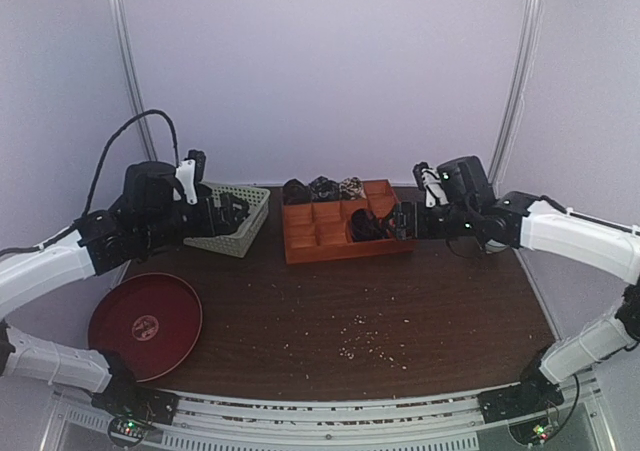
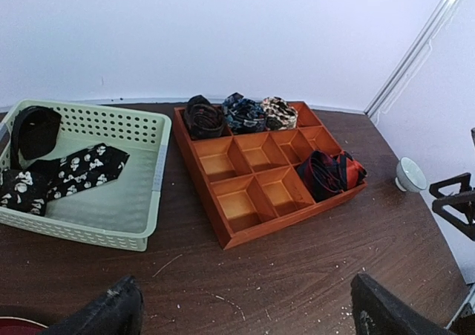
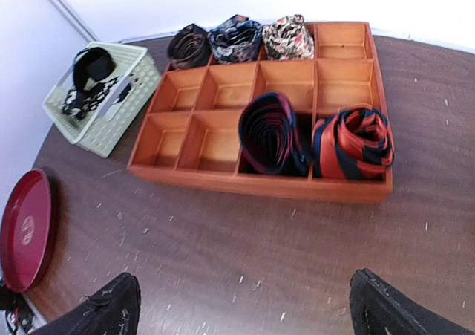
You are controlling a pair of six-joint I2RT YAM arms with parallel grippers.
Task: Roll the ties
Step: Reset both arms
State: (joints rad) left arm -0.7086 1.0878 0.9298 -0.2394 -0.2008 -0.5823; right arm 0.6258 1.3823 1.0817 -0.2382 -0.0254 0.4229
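The orange tray [image 1: 345, 251] holds several coiled ties. Three coils [image 3: 236, 38] sit in its back row, also seen in the left wrist view [image 2: 243, 114]. A dark navy-and-red coil [image 3: 269, 133] and a red-and-black coil [image 3: 355, 142] sit in the front row's right compartments. A black tie with pale skulls [image 2: 67, 173] lies unrolled in the pale green basket [image 2: 111, 235], beside a black coil [image 2: 37, 131]. My left gripper [image 2: 249, 309] is open and empty above bare table, near the basket [image 1: 240, 233]. My right gripper [image 3: 245, 305] is open and empty, just in front of the tray [image 3: 260, 186].
A dark red round plate [image 1: 145, 323] lies at the front left. A small white cup [image 2: 410, 174] stands right of the tray. Pale crumbs are scattered over the brown table [image 1: 370, 336]. White walls close in the back and sides.
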